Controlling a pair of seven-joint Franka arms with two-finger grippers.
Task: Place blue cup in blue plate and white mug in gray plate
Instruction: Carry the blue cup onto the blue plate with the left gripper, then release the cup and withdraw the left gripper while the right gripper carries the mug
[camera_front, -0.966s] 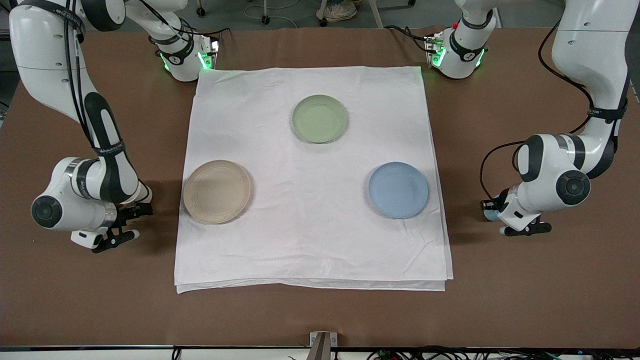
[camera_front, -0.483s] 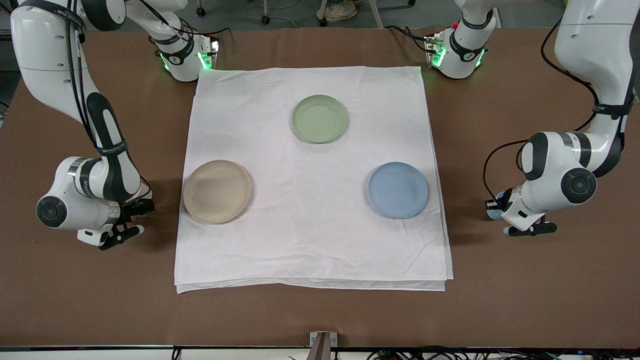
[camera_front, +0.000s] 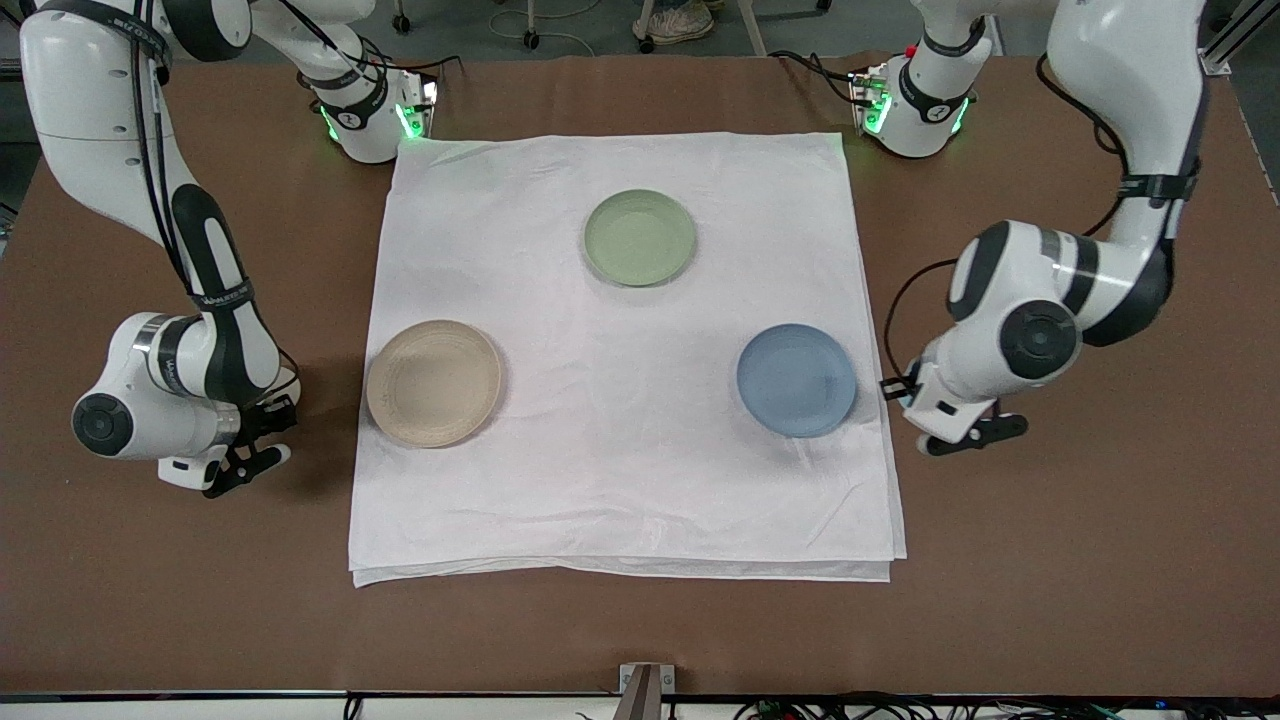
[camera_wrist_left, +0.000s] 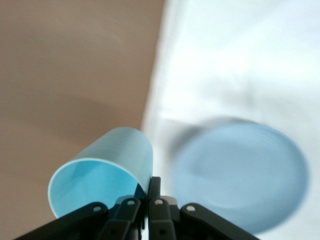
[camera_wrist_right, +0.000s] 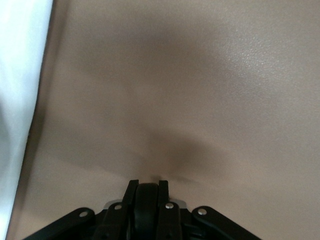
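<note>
My left gripper (camera_front: 900, 392) hangs over the cloth's edge beside the blue plate (camera_front: 797, 380). In the left wrist view it (camera_wrist_left: 148, 187) is shut on the rim of the blue cup (camera_wrist_left: 105, 167), with the blue plate (camera_wrist_left: 240, 175) close beside it. The arm hides the cup in the front view. My right gripper (camera_front: 268, 418) is low over the bare table beside the gray plate (camera_front: 433, 383). In the right wrist view it (camera_wrist_right: 147, 189) is shut on a dark handle (camera_wrist_right: 147, 200). The white mug's body is hidden.
A pale green plate (camera_front: 640, 238) lies on the white cloth (camera_front: 620, 480), farther from the front camera than the other two plates. Brown table (camera_front: 1100, 520) surrounds the cloth. The arm bases stand at the cloth's corners.
My left arm has swung from the bare table toward the blue plate, carrying the cup to the cloth's edge. My right arm has barely moved.
</note>
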